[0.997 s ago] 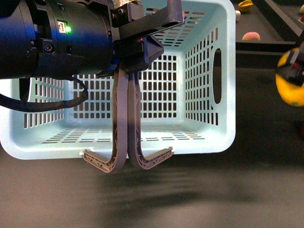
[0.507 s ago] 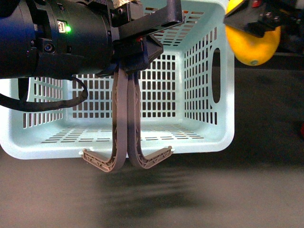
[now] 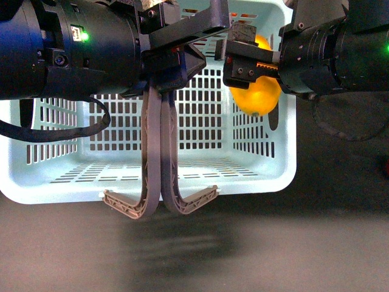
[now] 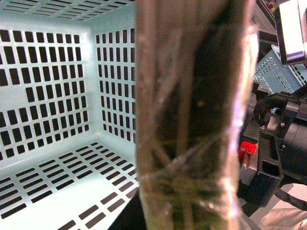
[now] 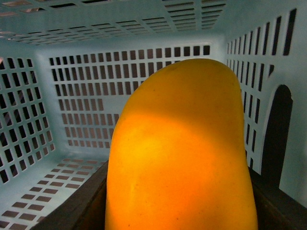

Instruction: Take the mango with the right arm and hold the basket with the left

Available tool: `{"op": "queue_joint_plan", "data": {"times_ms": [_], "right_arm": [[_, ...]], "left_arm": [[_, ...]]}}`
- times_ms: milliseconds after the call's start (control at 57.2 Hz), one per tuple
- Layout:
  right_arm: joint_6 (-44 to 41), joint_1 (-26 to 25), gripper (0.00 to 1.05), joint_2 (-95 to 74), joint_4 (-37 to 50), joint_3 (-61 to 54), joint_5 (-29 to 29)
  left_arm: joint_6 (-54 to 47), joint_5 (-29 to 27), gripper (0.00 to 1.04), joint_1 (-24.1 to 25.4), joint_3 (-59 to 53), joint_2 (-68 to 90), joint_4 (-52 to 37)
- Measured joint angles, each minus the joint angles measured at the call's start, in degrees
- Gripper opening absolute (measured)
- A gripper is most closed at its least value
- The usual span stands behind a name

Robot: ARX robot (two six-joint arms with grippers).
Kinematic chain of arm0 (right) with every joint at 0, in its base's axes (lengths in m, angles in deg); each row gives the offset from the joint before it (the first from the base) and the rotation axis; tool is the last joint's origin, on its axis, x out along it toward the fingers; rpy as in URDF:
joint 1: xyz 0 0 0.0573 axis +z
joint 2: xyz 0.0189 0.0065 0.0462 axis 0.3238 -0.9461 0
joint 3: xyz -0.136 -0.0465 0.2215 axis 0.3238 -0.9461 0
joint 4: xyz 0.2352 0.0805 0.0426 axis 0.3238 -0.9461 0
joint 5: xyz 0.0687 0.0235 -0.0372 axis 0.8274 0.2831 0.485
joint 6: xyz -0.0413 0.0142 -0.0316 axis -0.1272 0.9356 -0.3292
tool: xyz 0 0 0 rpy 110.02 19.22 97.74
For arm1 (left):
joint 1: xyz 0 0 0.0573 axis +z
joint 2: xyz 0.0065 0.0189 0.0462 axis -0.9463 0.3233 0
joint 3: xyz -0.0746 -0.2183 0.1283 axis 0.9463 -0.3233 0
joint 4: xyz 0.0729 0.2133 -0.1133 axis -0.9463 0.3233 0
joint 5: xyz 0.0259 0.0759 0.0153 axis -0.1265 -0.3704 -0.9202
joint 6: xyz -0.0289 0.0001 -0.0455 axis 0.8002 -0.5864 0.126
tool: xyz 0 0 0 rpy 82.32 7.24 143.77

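The pale blue slotted basket (image 3: 261,182) lies tipped with its mouth toward me. My left gripper (image 3: 173,64) is shut on the basket's two grey-brown handles (image 3: 159,152), which hang down together in front of the opening. Up close those handles (image 4: 187,120) are a blurred upright band beside the basket's inner wall (image 4: 48,96). My right gripper (image 3: 243,64) is shut on the yellow-orange mango (image 3: 258,94), held at the upper right of the basket's mouth. The mango (image 5: 182,153) fills the right wrist view, with the basket's slotted walls (image 5: 72,96) all around it.
The basket hangs above a dark table (image 3: 243,255). A small red object (image 3: 386,165) shows at the right edge. The left wrist view catches the right gripper's black body with a red mark (image 4: 247,152), and a second blue basket (image 4: 283,67) behind it.
My right gripper has carried the mango from the far right, up and leftward, into the basket's mouth. The left arm and basket have barely moved.
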Motion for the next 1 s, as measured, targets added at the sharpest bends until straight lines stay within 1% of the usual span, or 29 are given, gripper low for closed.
{"op": "queue_joint_plan", "data": {"times_ms": [87, 105, 122, 210, 472, 664, 997], "right_arm": [[0.4, 0.0, 0.96, 1.4, 2.0, -0.4, -0.1], [0.5, -0.1, 0.98, 2.0, 2.4, -0.7, -0.2], [0.5, -0.2, 0.99, 2.8, 2.7, -1.2, -0.3], [0.4, -0.6, 0.96, 5.7, 3.3, -2.8, -0.4], [-0.5, -3.3, 0.97, 20.9, 2.5, -11.1, -0.9], [0.5, -6.4, 0.97, 35.5, -1.8, -19.9, -1.3], [2.8, -8.8, 0.97, 55.0, -9.7, -30.9, -4.3]], "left_arm": [[0.0, 0.0, 0.09, 0.0, 0.0, 0.0, 0.0], [-0.1, 0.0, 0.08, 0.0, 0.0, 0.0, 0.0], [-0.2, 0.2, 0.08, 0.0, 0.0, 0.0, 0.0], [-0.1, 0.6, 0.08, -0.1, -0.2, 0.3, 0.0], [0.0, 0.0, 0.08, 0.0, -0.4, 0.4, 0.0], [-0.1, 0.0, 0.08, 0.0, -0.4, 0.4, 0.0], [0.0, 0.0, 0.08, 0.0, -0.4, 0.4, 0.0]]}}
